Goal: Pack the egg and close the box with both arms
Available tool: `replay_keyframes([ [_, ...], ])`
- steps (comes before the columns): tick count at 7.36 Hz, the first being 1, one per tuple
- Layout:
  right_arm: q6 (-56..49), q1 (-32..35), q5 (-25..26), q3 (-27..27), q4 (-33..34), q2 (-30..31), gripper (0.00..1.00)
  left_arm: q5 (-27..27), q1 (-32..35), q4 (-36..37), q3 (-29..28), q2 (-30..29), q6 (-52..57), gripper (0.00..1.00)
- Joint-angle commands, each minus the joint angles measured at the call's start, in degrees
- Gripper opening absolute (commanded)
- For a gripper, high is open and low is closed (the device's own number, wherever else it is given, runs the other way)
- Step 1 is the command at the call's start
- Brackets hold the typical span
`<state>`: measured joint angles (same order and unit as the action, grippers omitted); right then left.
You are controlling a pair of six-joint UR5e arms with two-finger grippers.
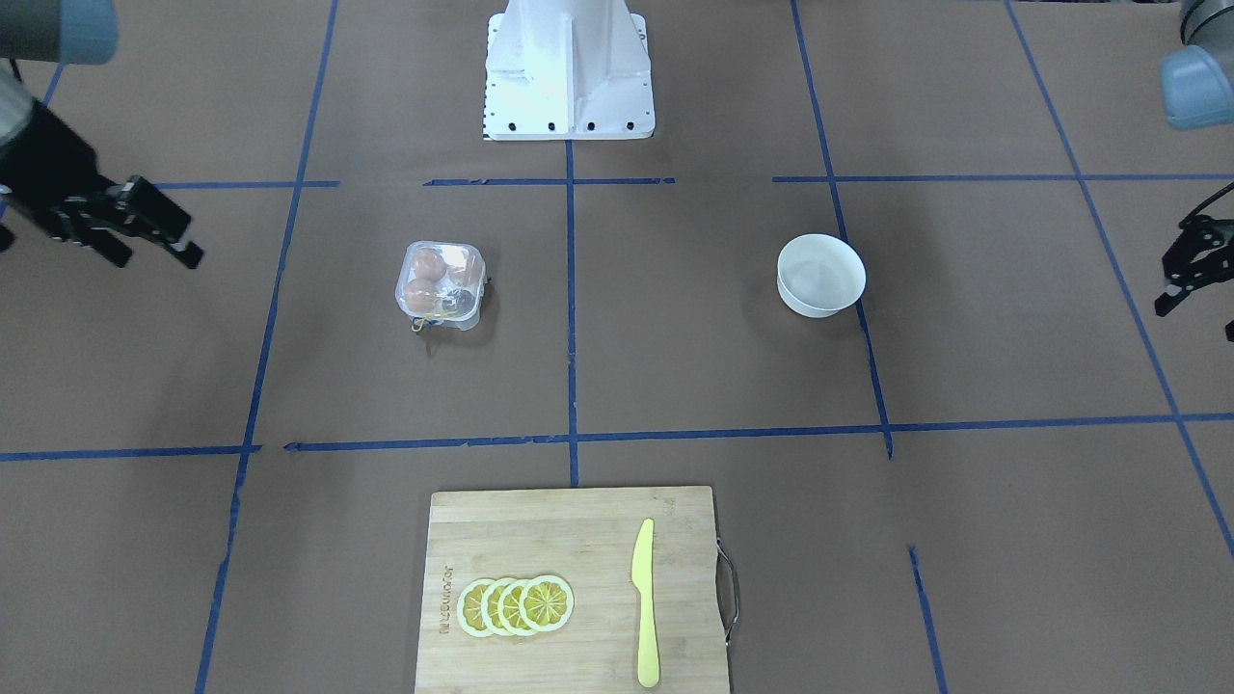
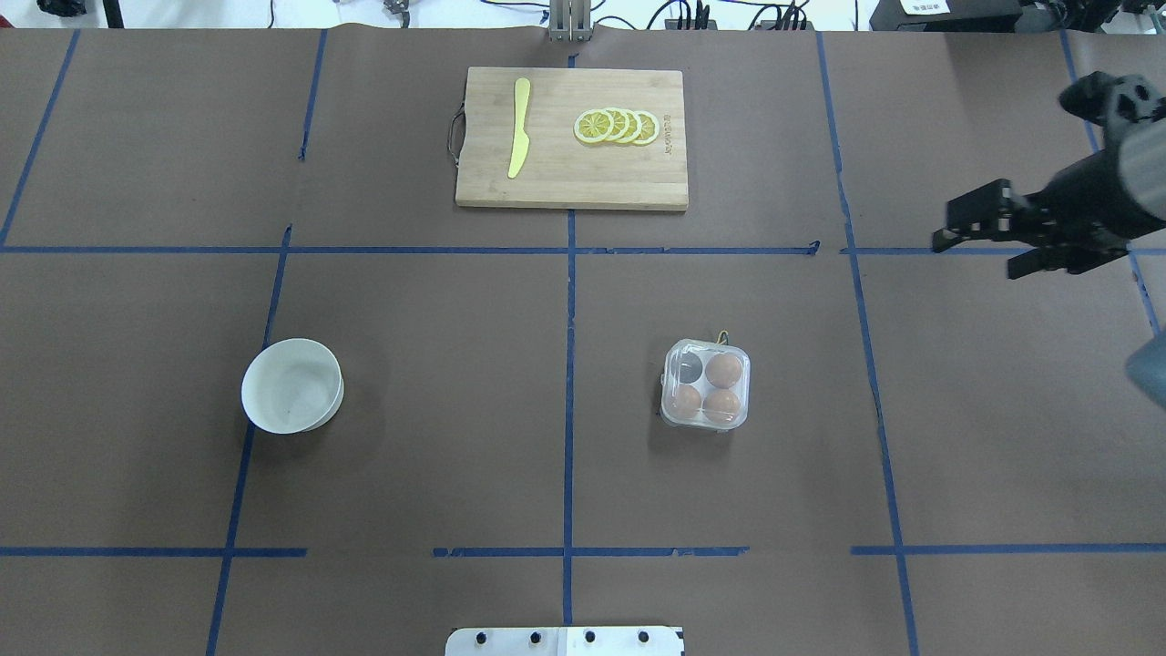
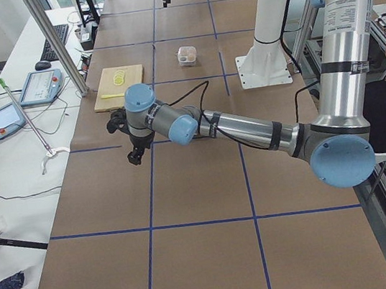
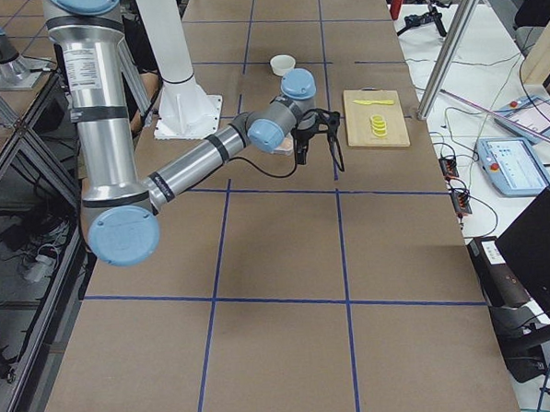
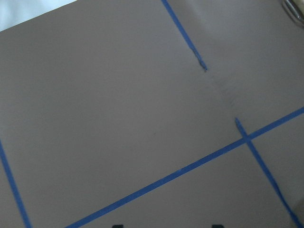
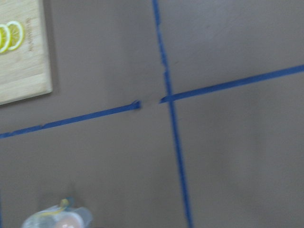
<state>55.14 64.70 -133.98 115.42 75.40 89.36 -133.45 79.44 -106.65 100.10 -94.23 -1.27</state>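
The clear box (image 2: 706,384) sits right of the table's centre line. Its lid looks down over the cups. Three orange-brown eggs (image 2: 724,369) fill three cups, and the fourth cup is empty. The box also shows in the front view (image 1: 441,286) and at the bottom of the right wrist view (image 6: 57,219). My right gripper (image 2: 982,255) is open and empty, raised far to the right of the box. My left gripper (image 1: 1200,313) is open and empty at the table's far left, away from the box.
A white bowl (image 2: 291,384) stands empty on the left half. A wooden cutting board (image 2: 572,137) at the far edge holds lemon slices (image 2: 618,127) and a yellow knife (image 2: 519,128). The white pedestal (image 1: 569,67) stands at the robot's side.
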Motion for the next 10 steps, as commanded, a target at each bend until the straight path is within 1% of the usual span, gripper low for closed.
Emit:
replay_keyframes([
  [1, -28.13, 14.96, -2.34, -7.27, 0.53, 6.26, 1.0, -0.24, 3.61, 0.13, -0.08, 4.48, 5.74, 1.0],
  [2, -38.86, 21.2, -3.3, -14.28, 0.53, 5.91, 1.0, -0.15, 3.88, 0.3, -0.08, 5.71, 6.62, 1.0],
  [3, -49.32, 24.31, -3.65, -20.35, 0.53, 5.3, 1.0, -0.15, 5.02, 3.7, -0.43, 5.72, 6.55, 1.0],
  [4, -52.12, 25.21, -3.75, -22.5, 0.71, 4.25, 1.0, -0.84, 5.72, 8.95, 0.26, 5.72, 6.63, 1.0],
  [5, -52.32, 25.48, -3.83, -22.44, 4.02, 3.81, 1.0, -1.55, 5.9, 9.79, -0.51, 6.24, 6.28, 1.0],
  [6, -52.5, 26.09, -3.83, -22.52, 8.75, 0.49, 1.0, -1.21, 5.73, 9.89, -2.26, 7.99, 3.5, 1.0],
  [7, -52.5, 26.36, -3.49, -22.61, 10.19, -0.84, 1.0, -1.2, 5.82, 9.8, -2.54, 9.14, -0.1, 1.0],
  [8, -52.5, 26.88, -3.83, -22.44, 10.2, -0.42, 1.0, -1.38, 5.82, 9.71, -2.54, 10.28, -0.48, 1.0],
  [9, -52.5, 26.89, -2.88, -22.7, 10.03, 0.28, 1.0, -1.47, 6.08, 9.89, -1.5, 10.47, -0.4, 1.0],
  [10, -52.5, 26.89, -3.48, -23.05, 9.94, 0.11, 1.0, -1.55, 10.08, 10.5, -2.27, 9.95, -0.57, 1.0],
])
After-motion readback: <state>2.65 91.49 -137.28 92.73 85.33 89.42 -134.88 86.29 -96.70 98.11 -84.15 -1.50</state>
